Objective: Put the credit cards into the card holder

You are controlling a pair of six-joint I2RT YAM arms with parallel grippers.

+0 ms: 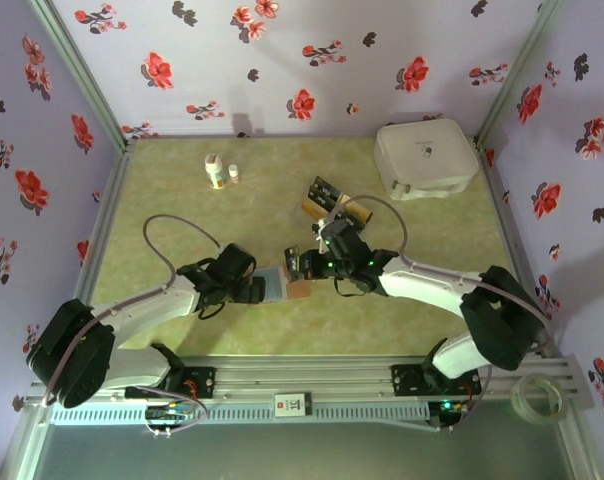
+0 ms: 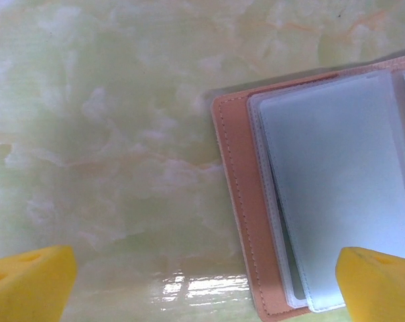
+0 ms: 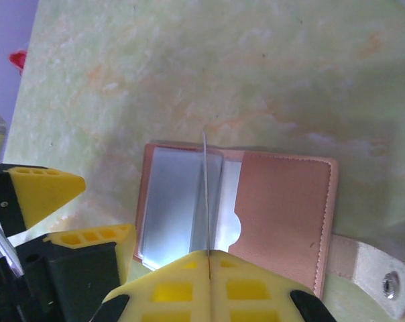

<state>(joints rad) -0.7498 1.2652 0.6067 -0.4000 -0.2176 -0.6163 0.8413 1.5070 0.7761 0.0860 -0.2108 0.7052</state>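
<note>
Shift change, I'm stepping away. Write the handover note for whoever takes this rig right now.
Left gripper: open, one finger over the card holder corner.
Right gripper: shut on one credit card, edge-on over the open holder.
Other cards: piled farther back on the table.
Done: holder open, one card in hand.
Left: slide it into a sleeve, then fetch the others.
</note>
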